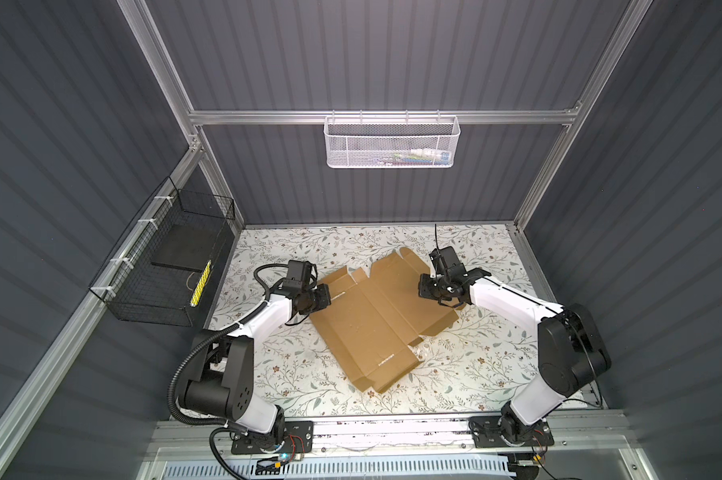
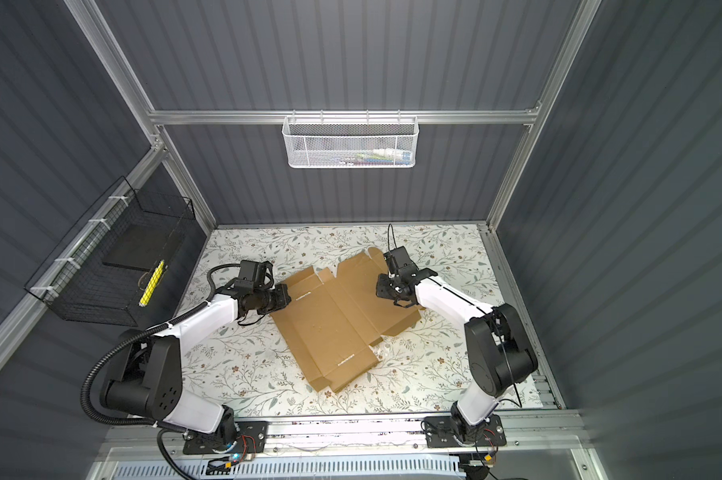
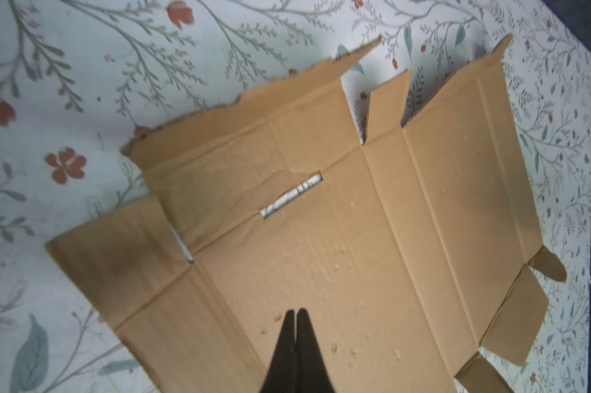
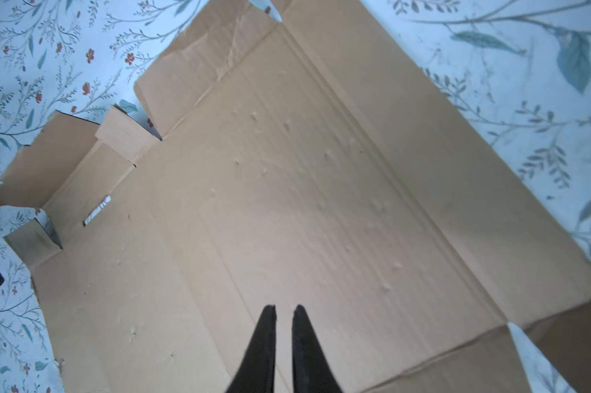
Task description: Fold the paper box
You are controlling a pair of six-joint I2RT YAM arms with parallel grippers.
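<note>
Flat brown corrugated cardboard sheet (image 1: 375, 316) mid-frame looks light and bendy, I'd grab an outer edge; left jaws pinched together, right jaws barely parted.

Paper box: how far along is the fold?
Done: nothing yet. The paper box lies as an open die-cut sheet on the table, only a few edge flaps tilted up. In hand: the left gripper is shut and the right gripper slightly open, both over the sheet, neither holding it. Left: raise every wall, tuck the flaps, close the lid.
</note>
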